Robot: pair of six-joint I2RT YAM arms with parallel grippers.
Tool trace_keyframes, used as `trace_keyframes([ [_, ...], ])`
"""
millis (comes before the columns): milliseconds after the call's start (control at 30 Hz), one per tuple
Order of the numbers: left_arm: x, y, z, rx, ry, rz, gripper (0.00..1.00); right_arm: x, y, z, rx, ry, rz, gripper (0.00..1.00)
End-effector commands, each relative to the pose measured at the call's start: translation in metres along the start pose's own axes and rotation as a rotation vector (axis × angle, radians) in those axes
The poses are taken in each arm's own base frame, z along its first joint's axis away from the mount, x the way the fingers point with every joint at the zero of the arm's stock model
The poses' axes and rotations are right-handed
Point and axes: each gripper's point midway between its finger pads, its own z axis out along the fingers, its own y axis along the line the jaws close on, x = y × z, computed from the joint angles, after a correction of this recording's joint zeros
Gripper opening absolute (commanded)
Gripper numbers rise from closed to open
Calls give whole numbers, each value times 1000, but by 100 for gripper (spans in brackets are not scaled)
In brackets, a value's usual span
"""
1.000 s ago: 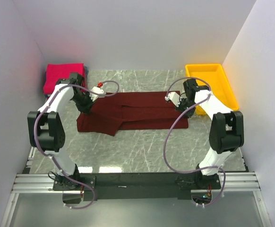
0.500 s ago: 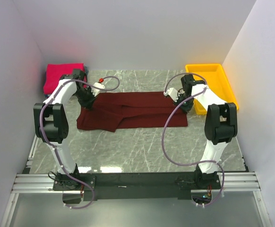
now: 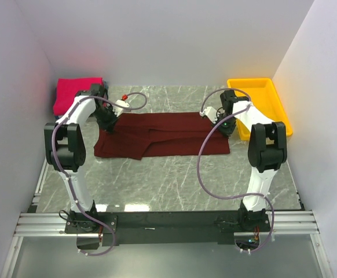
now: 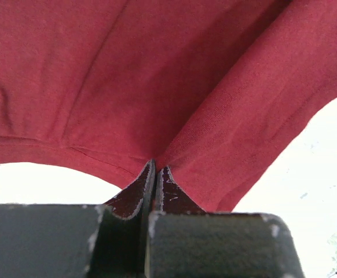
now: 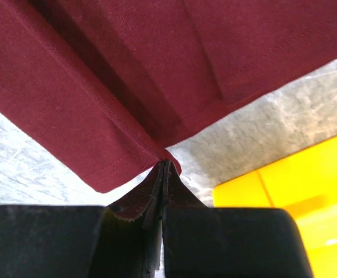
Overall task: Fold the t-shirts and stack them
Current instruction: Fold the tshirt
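The dark maroon t-shirt point(image 3: 162, 134) lies partly folded across the middle of the table. My left gripper point(image 3: 108, 127) is shut on its left end; the left wrist view shows the jaws point(image 4: 156, 168) pinched on the cloth point(image 4: 157, 75), which hangs lifted above the table. My right gripper point(image 3: 225, 127) is shut on its right end; in the right wrist view the closed jaws point(image 5: 165, 165) hold a hemmed corner of the shirt point(image 5: 128, 69). The bright pinkish-red t-shirt point(image 3: 76, 92) sits folded at the far left corner.
A yellow tray point(image 3: 261, 104) stands at the far right, just beyond my right gripper, and also shows in the right wrist view point(image 5: 296, 191). White walls close in the table on the left, back and right.
Both arms have reached farther back, drawing the ends of the maroon shirt away from the near edge. Both grippers stay shut on the cloth.
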Motion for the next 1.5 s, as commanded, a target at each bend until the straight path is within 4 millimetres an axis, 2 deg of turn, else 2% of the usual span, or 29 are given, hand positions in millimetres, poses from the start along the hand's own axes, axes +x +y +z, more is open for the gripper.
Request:
trace_keyframes([
  [0, -11, 15, -5, -41, -29, -8, 1, 0, -13, -6, 28, 5, 14, 0],
  [833, -7, 27, 10, -49, 8, -10, 1, -8, -36, 8, 50, 22, 61, 0],
  [933, -6, 34, 12, -81, 5, -33, 2, -11, -44, 6, 92, 15, 123, 6],
  [967, -7, 35, 12, -89, 0, -44, 6, -13, -48, 4, 103, 6, 141, 11],
  [1000, -8, 38, 11, -102, -13, -76, 12, -12, -47, 4, 101, 10, 158, 21],
  [1067, -9, 42, 7, -112, -35, -118, 23, -10, -49, -3, 111, 0, 230, 31],
  [1100, -11, 44, 3, -116, -53, -157, 30, -12, -47, -5, 95, -12, 248, 37],
  [1167, 1, 49, -7, -105, -74, -230, 36, -10, -39, -16, 64, -25, 316, 43],
  [1200, 3, 47, -12, -101, -83, -259, 46, -10, -35, -21, 49, -33, 334, 45],
  [1333, 21, 34, -30, -69, -112, -356, 48, -9, -4, -37, -45, -62, 427, 46],
  [1367, 25, 30, -32, -58, -120, -375, 48, -3, 8, -34, -80, -42, 449, 46],
  [1467, 55, 15, -37, -29, -116, -470, 49, 6, 26, -30, -129, -20, 539, 46],
])
